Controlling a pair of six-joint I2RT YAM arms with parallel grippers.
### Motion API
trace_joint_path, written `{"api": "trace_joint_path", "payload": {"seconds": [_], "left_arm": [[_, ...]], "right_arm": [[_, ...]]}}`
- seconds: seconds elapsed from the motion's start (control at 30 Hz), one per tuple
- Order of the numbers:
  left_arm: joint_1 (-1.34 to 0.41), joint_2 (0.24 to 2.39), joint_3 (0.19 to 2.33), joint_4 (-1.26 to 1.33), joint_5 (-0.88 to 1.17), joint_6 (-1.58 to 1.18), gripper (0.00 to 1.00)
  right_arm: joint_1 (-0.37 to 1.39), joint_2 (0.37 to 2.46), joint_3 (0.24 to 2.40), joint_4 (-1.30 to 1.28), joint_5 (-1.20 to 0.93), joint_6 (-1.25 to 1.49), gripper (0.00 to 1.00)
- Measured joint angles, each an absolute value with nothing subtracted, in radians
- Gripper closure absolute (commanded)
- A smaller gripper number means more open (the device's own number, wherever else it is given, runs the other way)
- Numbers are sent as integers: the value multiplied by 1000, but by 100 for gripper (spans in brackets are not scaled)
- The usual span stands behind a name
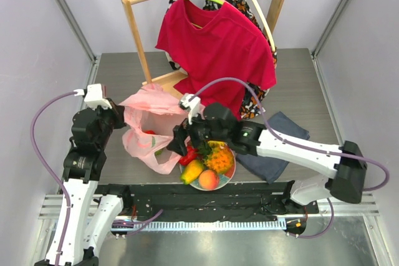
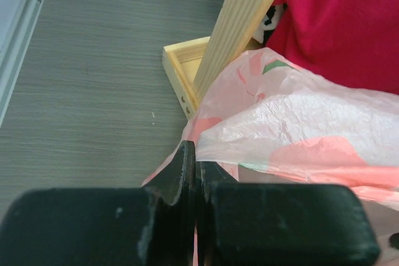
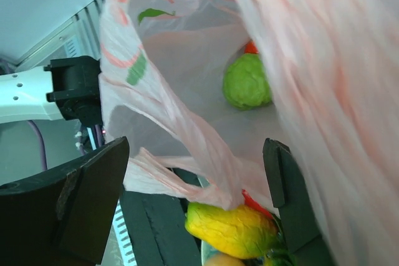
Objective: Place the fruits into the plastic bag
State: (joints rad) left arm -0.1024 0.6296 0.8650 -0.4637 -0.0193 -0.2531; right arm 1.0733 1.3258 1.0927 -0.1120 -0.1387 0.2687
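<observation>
The pink plastic bag [image 1: 144, 130] lies left of centre, and my left gripper [image 1: 120, 118] is shut on its left rim [image 2: 194, 154], holding the mouth up. Inside the bag [image 3: 187, 48] lie a bumpy green fruit [image 3: 247, 82] and a red-orange piece [image 3: 250, 47] behind it. My right gripper [image 1: 181, 144] stands open at the bag's mouth [image 3: 193, 185], with a loose bag handle [image 3: 187, 147] draped between its fingers. Below it the round plate [image 1: 231, 172] carries the pineapple [image 1: 219, 157], yellow mango [image 3: 234, 228], red pepper [image 1: 189, 153] and peach [image 1: 208, 180].
A wooden clothes rack [image 1: 138, 35] stands at the back, its base [image 2: 184, 66] right beside the bag. A red T-shirt [image 1: 215, 48] hangs from it. A folded grey-blue cloth [image 1: 277, 147] lies right of the plate. A black strip [image 1: 206, 199] runs along the near edge.
</observation>
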Motion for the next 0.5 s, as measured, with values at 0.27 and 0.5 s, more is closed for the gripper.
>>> {"api": "trace_joint_path", "payload": {"seconds": [0.27, 0.5], "left_arm": [[-101, 623, 865, -465, -57, -252, 100], [-101, 596, 865, -460, -133, -255, 100]], "right_arm": [[1152, 1501, 1234, -135, -299, 288, 2], [1151, 1515, 1307, -264, -503, 317, 0]]}}
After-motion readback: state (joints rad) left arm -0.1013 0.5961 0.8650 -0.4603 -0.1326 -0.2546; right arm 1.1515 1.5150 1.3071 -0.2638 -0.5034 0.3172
